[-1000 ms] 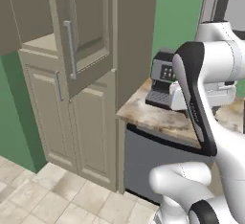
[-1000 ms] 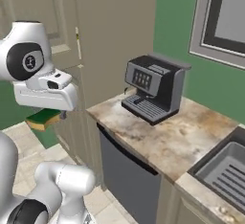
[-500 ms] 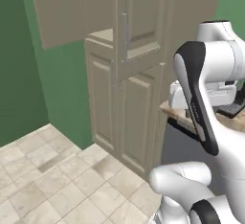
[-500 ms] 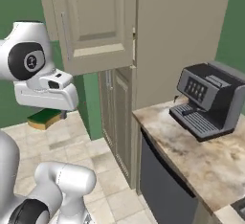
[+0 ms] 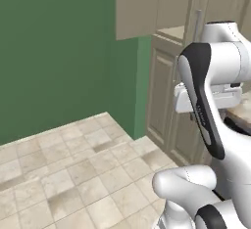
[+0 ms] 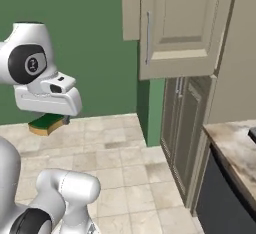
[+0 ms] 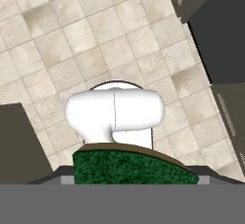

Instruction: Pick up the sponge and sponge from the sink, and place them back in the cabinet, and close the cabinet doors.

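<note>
- One sponge [image 6: 47, 123], green over yellow, sits pinched in the gripper [image 6: 52, 122] above the tiled floor [image 6: 125, 168] in the right base view, left of the cabinet's [image 6: 220, 85] open door [image 6: 182, 28].
- Left base view: cabinet [image 5: 166, 101] beside green wall [image 5: 54, 52].
- Hand view: sponge [image 7: 131, 166] fills the bottom, over tiles.

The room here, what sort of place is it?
Most likely a rendered kitchen: a tall beige cabinet with a door open, a marbled counter beside it, and a tiled floor.

Base turned left: coffee machine gone, more floor [image 5: 73, 174].
</note>
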Motion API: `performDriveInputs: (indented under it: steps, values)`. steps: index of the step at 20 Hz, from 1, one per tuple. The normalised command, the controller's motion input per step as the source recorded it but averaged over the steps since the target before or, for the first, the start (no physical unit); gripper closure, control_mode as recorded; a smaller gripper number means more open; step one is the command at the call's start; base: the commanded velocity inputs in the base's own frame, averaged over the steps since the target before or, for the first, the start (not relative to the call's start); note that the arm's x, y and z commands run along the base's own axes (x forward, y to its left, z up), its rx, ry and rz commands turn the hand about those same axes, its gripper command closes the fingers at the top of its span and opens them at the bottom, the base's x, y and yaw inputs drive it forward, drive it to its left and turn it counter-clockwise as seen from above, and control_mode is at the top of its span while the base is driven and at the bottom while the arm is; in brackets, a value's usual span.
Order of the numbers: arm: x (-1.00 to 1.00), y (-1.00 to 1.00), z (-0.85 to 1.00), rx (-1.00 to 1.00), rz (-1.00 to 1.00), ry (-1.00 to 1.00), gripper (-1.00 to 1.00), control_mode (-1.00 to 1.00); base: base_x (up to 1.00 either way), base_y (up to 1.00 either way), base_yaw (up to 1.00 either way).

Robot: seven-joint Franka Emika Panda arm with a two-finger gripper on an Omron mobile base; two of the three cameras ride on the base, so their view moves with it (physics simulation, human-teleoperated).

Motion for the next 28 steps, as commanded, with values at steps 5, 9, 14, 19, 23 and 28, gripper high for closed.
performDriveInputs:
  steps: [5, 9, 14, 19, 23, 28]
  values:
    - [0.00, 0.00, 0.00, 0.00, 0.00, 0.00, 1.00, 1.00, 0.11, 0.55, 0.41]
    - [0.00, 0.00, 0.00, 0.00, 0.00, 0.00, 1.00, 1.00, 0.29, 0.45, 0.38]
    - [0.00, 0.00, 0.00, 0.00, 0.00, 0.00, 1.00, 1.00, 0.45, 0.32, 0.31]
    - [0.00, 0.00, 0.00, 0.00, 0.00, 0.00, 1.00, 1.00, 0.58, 0.10, 0.21]
    - [0.00, 0.00, 0.00, 0.00, 0.00, 0.00, 1.00, 1.00, 0.78, 0.12, 0.13]
    - [0.00, 0.00, 0.00, 0.00, 0.00, 0.00, 1.00, 1.00, 0.78, 0.23, 0.04]
